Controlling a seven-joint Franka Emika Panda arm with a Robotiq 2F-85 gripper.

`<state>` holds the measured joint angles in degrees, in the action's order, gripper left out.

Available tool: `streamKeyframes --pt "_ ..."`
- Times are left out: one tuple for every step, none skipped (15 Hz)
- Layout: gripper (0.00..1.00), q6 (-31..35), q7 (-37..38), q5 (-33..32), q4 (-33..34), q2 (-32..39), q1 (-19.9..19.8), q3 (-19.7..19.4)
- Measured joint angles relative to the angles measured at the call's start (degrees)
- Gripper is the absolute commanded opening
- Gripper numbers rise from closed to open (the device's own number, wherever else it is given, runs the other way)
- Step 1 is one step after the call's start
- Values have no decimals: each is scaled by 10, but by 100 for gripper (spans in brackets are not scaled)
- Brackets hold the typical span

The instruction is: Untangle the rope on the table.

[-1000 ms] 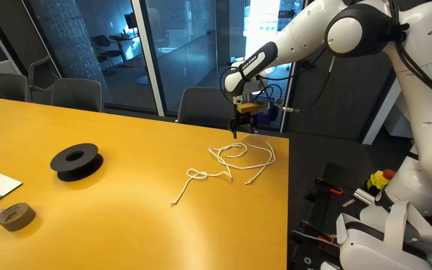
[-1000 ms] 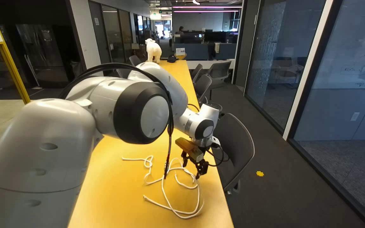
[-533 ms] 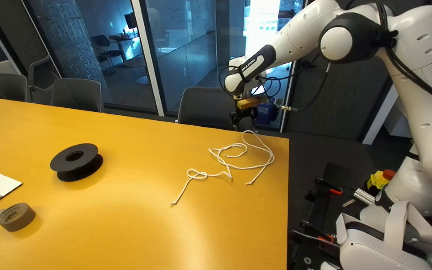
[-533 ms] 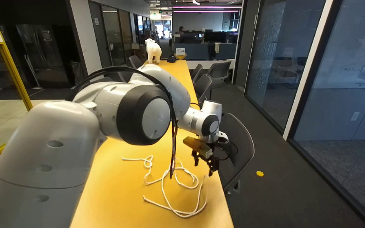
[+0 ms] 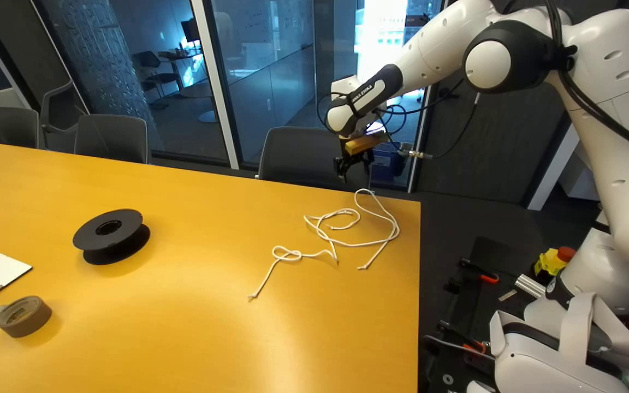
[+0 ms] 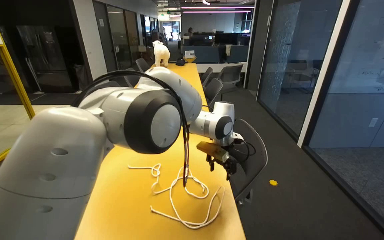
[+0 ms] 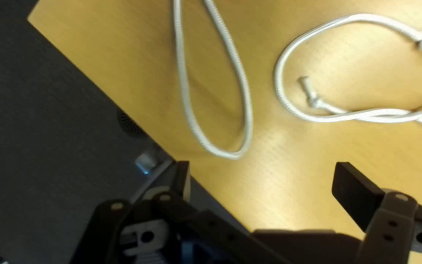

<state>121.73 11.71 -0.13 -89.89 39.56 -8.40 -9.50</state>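
My fingers are spread wide, table showing between them in wrist view. My gripper is above the table edge: one fingertip lines up with the edge, the other shows against the surface. Rope sits apart from both fingers. Nearest bit is a narrow bend just beyond the gap, 11 o'clock; can't tell if it lies flat or arches up. At 1 o'clock, a knotted tip with two strands crossing next to it. Second small knot between 1 and 2.

Rest of the rope, in an exterior view: main coils at 6 o'clock from me, small loose loop and a tail at 7. Gray chair just past the edge, between 9 and 10.

Farther along the table, in an exterior view: black spool at 9 o'clock from the rope, well apart. White board, running out of view, at 8 from the spool; brown tape roll between 7 and 8.

Farthest, in an exterior view: white animal figure at the table's far end, 11 o'clock from me.
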Motion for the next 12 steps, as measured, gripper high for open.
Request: streamKeyframes --pt "100 -9 -13 5 2 0 1 16" --pt "100 -18 -27 10 5 0 3 32" --pt "100 -29 -41 15 7 0 5 47" --pt "100 -41 -55 20 9 0 7 60" --pt "100 -50 -67 25 11 0 10 72" --pt "100 -57 -76 29 12 1 13 81" --pt "100 -61 -84 34 13 2 16 89" --pt "100 -62 -91 39 13 4 20 97" --pt "100 -62 -96 42 15 8 24 103" --pt "100 -62 -99 44 17 13 29 108" --pt "100 -58 -99 44 20 19 35 111" --pt "100 -53 -99 44 23 26 41 113"
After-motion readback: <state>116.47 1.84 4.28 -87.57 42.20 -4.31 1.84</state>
